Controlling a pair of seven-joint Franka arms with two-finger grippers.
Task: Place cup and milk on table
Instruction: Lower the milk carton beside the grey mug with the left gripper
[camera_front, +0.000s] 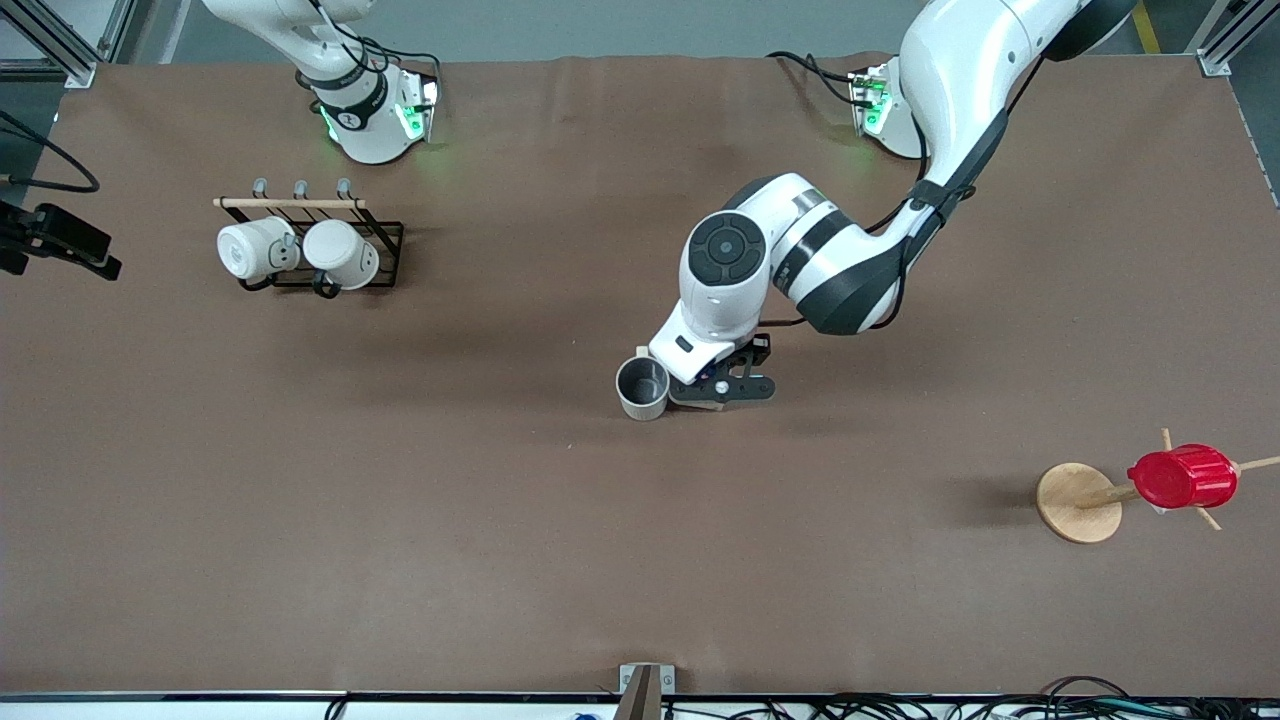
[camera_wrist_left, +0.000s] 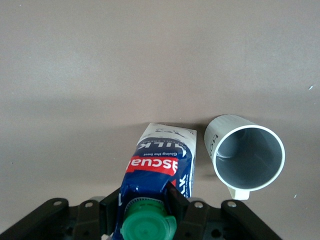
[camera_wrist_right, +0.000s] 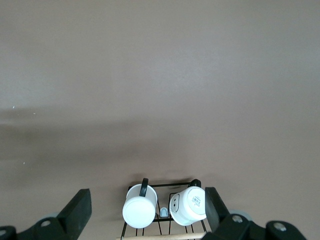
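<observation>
- The cup stands upright on the brown counter near its middle.
- Just beside the cup, toward the left arm's end, the left gripper pinches the milk near its green cap; whether the carton's base touches the counter cannot be told.
- Farther off, toward the right arm's end, a black rack holds two white mugs.
- Above the rack the right gripper waits, fingers spread.
</observation>
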